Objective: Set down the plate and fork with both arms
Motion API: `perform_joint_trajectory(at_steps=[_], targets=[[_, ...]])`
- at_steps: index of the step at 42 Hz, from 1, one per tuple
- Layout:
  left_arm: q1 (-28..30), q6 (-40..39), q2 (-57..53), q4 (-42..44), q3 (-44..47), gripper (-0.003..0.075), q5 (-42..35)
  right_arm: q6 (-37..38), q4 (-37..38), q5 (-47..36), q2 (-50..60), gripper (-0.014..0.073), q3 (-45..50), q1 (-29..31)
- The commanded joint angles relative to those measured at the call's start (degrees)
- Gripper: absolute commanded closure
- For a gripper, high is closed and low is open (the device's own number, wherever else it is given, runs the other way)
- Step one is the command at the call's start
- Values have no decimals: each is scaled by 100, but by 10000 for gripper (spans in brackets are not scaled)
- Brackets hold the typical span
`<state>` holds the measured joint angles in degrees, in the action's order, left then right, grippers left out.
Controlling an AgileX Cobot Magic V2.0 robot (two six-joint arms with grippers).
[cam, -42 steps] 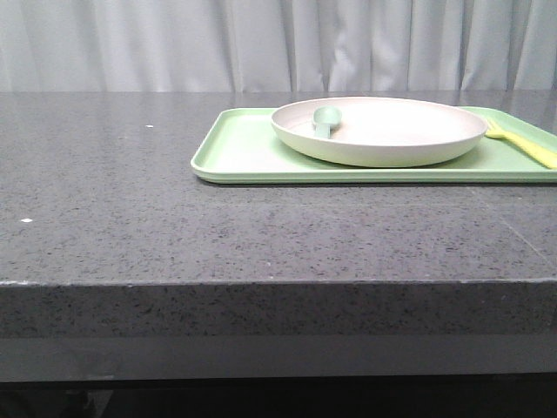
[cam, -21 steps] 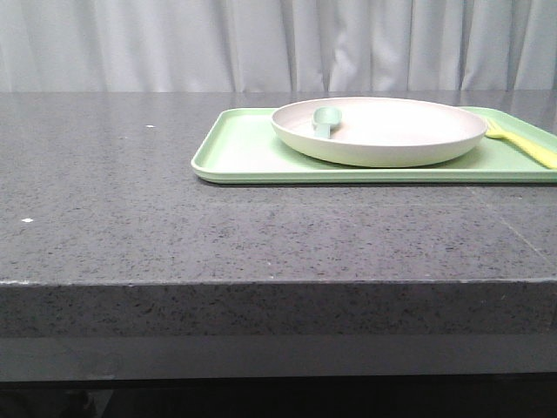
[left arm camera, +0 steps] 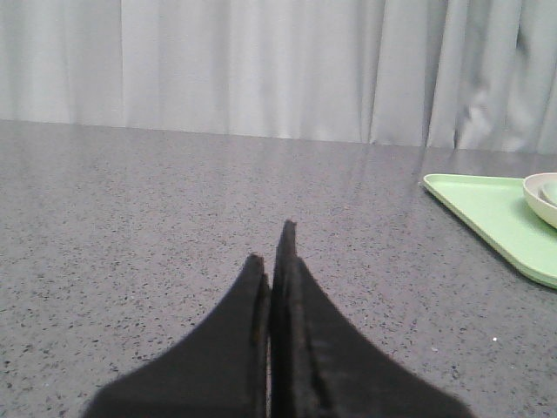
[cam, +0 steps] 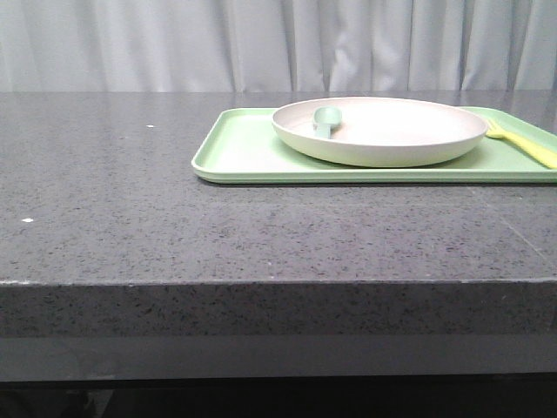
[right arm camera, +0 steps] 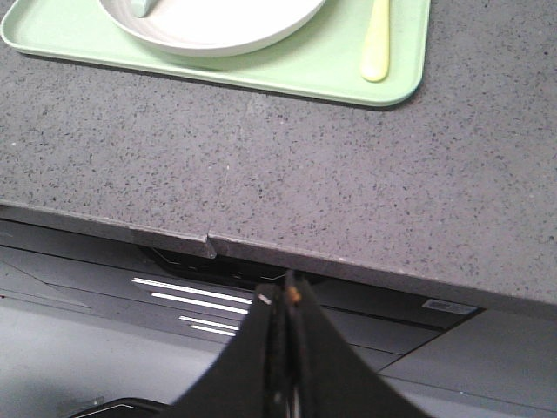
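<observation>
The off-white plate (cam: 379, 131) rests on a light-green tray (cam: 248, 152) at the right of the table, and it shows too in the right wrist view (right arm camera: 218, 26) and at the edge of the left wrist view (left arm camera: 544, 198). A pale-yellow fork (cam: 522, 144) lies on the tray right of the plate, its handle seen in the right wrist view (right arm camera: 377, 43). My left gripper (left arm camera: 271, 246) is shut and empty, low over bare table far left of the tray. My right gripper (right arm camera: 285, 283) is shut and empty, off the table's front edge. Neither gripper shows in the front view.
A teal-green spoon (cam: 325, 120) lies in the plate at its left side. The grey speckled table (cam: 130, 200) stretches left of the tray. Its front edge (right arm camera: 209, 239) has a seam, with dark equipment below. Pale curtains hang behind.
</observation>
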<state>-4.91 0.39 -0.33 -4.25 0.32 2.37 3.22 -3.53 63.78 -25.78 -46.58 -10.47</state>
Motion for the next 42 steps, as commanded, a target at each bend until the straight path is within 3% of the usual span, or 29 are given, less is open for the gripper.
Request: perform_joint_trajectory(at_steps=[1, 22, 27, 42], targets=[[8, -71, -126, -4, 13, 739, -476, -8, -7, -374, -42, 655, -143, 8], [8, -71, -126, -4, 13, 739, -476, -81, 176, -525, 46, 655, -9, 79], [8, -71, -126, -4, 13, 739, -476, -104, 277, -1447, 378, 655, 701, 375], [8, -71, -126, -4, 13, 739, -476, -109, 277, -5304, 2095, 655, 3820, 968]])
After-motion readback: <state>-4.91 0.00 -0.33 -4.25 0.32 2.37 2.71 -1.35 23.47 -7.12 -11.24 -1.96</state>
